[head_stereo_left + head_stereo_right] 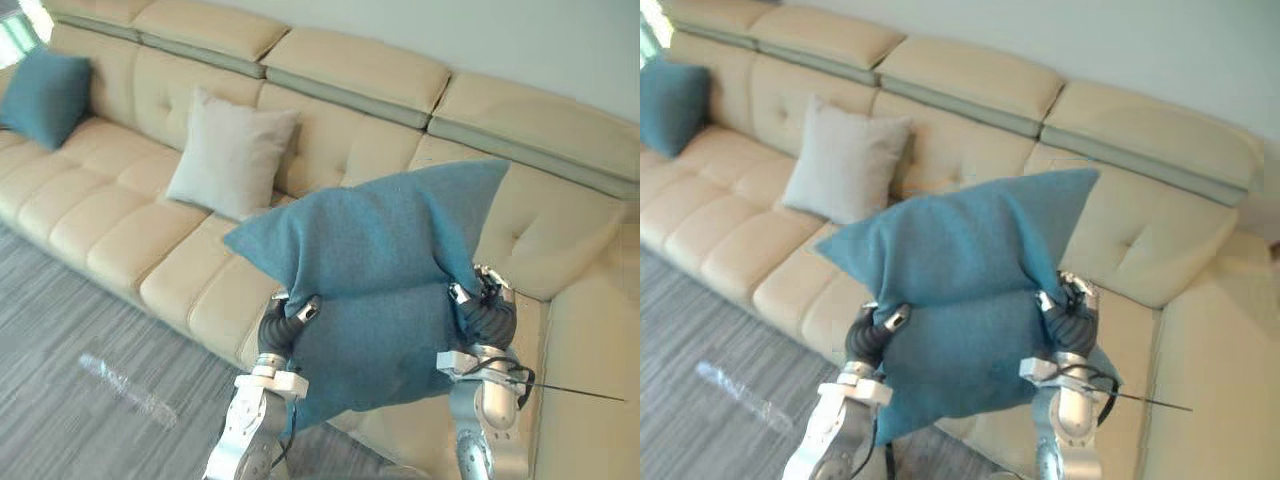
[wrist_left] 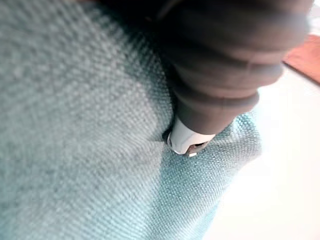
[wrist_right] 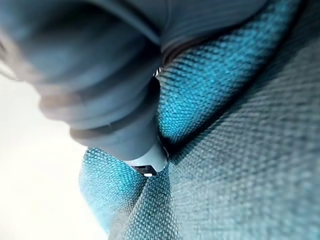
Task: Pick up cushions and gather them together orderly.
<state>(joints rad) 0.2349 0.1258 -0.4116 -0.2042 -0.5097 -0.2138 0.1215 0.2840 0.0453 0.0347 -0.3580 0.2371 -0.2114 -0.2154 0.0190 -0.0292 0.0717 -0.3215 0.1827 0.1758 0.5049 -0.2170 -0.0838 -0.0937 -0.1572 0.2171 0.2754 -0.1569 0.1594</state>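
While the teal cushion sags between my left hand and right hand — both gripping its sides — any easing could drop it below them, short of the grey cushion beyond the left.

Cushions: three in total; blue: two, the near blue cushion and the far blue cushion; pale: one, the pale grey cushion; sofa: one; robot hands: two, the left hand and the right hand.
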